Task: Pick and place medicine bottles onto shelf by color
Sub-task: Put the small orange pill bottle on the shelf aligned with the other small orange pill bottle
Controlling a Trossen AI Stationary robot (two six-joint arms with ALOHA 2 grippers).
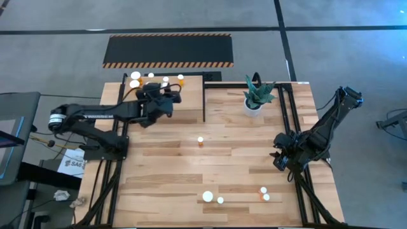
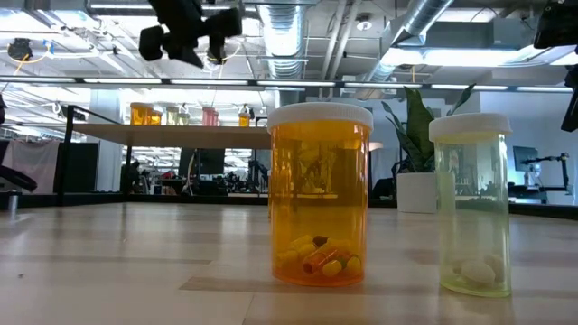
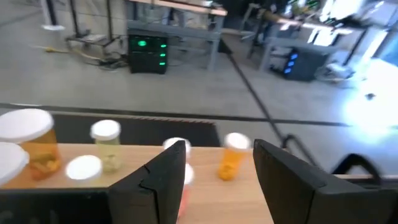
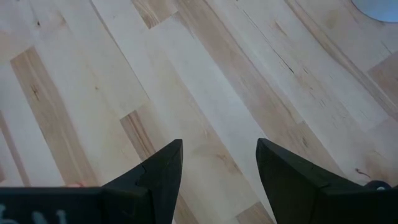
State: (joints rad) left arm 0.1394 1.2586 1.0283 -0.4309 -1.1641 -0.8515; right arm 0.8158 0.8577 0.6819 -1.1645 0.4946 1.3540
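Left hand (image 1: 170, 97) hovers over shelf (image 1: 191, 111), fingers apart, holding nothing (bottles (image 1: 135, 79) line its far edge). Right hand (image 1: 280, 159) parked open above bench (image 1: 165, 172). More bottles (image 1: 208, 197) near bench's front edge.

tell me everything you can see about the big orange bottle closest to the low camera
The big orange bottle is a clear amber plastic cylinder with a wide white cap, standing upright on the wooden table. At its bottom lies a small heap of yellow and orange-red capsules; the rest is empty. A paler yellowish bottle stands beside it, apart. No gripper touches it.
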